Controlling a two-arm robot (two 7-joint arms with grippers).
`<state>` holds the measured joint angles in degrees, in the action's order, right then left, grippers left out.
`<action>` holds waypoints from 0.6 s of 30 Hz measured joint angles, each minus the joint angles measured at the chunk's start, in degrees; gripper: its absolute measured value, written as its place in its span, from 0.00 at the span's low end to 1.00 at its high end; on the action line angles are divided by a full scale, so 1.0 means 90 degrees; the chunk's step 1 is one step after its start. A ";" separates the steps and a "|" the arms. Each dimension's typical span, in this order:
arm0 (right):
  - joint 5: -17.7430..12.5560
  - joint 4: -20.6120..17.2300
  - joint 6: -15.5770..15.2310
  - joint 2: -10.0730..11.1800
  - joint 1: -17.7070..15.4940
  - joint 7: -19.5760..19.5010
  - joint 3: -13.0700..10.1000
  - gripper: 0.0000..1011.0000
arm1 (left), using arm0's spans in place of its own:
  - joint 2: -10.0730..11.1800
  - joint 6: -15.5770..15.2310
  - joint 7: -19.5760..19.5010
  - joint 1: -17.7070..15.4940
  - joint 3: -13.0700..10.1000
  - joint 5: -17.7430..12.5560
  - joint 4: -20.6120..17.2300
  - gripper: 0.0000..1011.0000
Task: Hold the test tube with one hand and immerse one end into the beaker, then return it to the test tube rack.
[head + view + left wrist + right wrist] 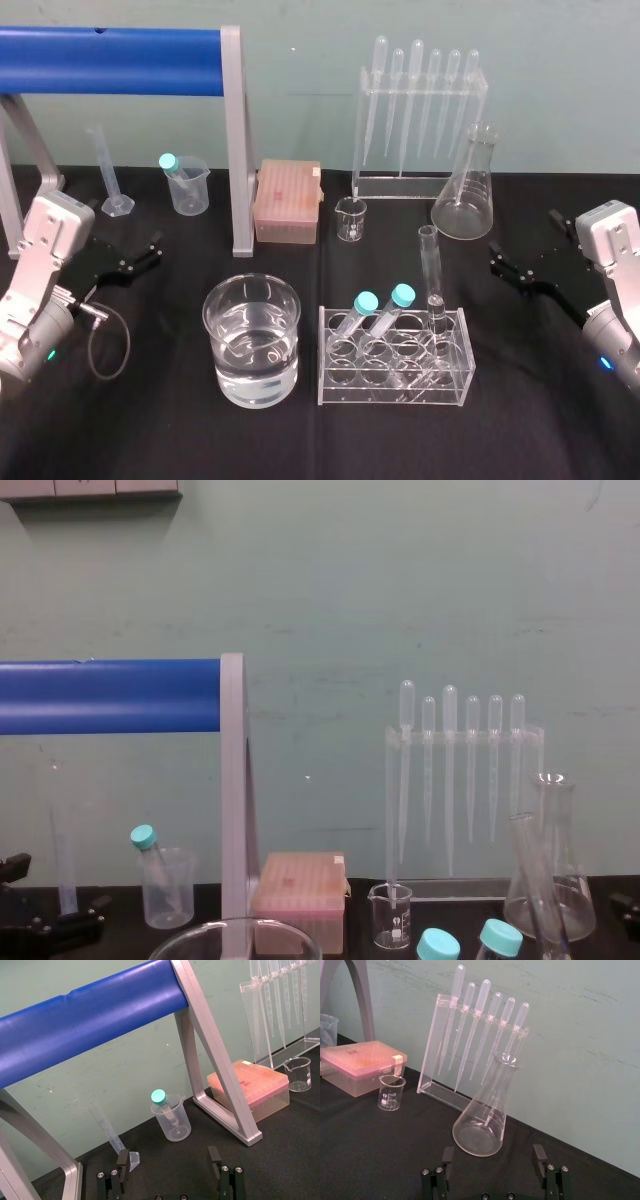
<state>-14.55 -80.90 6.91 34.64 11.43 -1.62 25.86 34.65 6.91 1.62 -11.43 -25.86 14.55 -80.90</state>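
Head view: black cloth desk (150,420). The long clear glass test tube (432,265), uncapped, stands upright in a rear right hole of the clear acrylic test tube rack (392,397). Two turquoise-capped tubes (375,312) lean in the rack's left holes. The wide round clear glass beaker (252,345), part full of clear liquid, sits just left of the rack, apart from it. The left gripper (120,230) rests at the desk's left edge and the right gripper (523,237) at its right edge, both well away from the rack.

Left wrist view: left gripper (168,1156) jaws released, spread wide, gripping nothing. Beyond are a cloudy plastic beaker (174,1120) holding a capped tube, a glossy blue cylinder bar (90,1020) on a grey metal frame, and a pink ribbed tip box (257,1087).

Right wrist view: right gripper (493,1153) jaws released, spread wide, empty. Ahead are a clear glass conical flask (485,1120), a clear rack of bulb-topped plastic pipettes (475,1040), and a tiny graduated glass beaker (390,1092) with markings too small to read.

Chest view: the test tube (535,875) rises tilted in front of the flask; the beaker rim (235,930) shows at the bottom edge.
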 joint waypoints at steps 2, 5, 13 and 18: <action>0.0000 0.0000 0.0000 0.0000 0.0000 0.0000 0.0000 0.99 | 0.0000 0.0000 0.0000 0.0000 0.0000 0.0000 0.0000 0.99; 0.0000 0.0000 0.0000 0.0000 0.0000 0.0000 0.0000 0.99 | 0.0000 0.0000 0.0000 0.0000 0.0000 0.0000 0.0000 0.99; 0.0000 0.0000 0.0000 0.0000 0.0000 0.0000 0.0000 0.99 | 0.0000 0.0000 0.0000 0.0000 0.0000 0.0000 0.0000 0.99; 0.0000 0.0000 0.0000 0.0000 0.0000 0.0000 0.0000 0.99 | 0.0000 0.0000 0.0000 0.0000 0.0000 0.0000 0.0000 0.99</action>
<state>-14.55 -80.90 6.91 34.64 11.43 -1.62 25.86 34.65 6.91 1.62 -11.44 -25.86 14.55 -80.90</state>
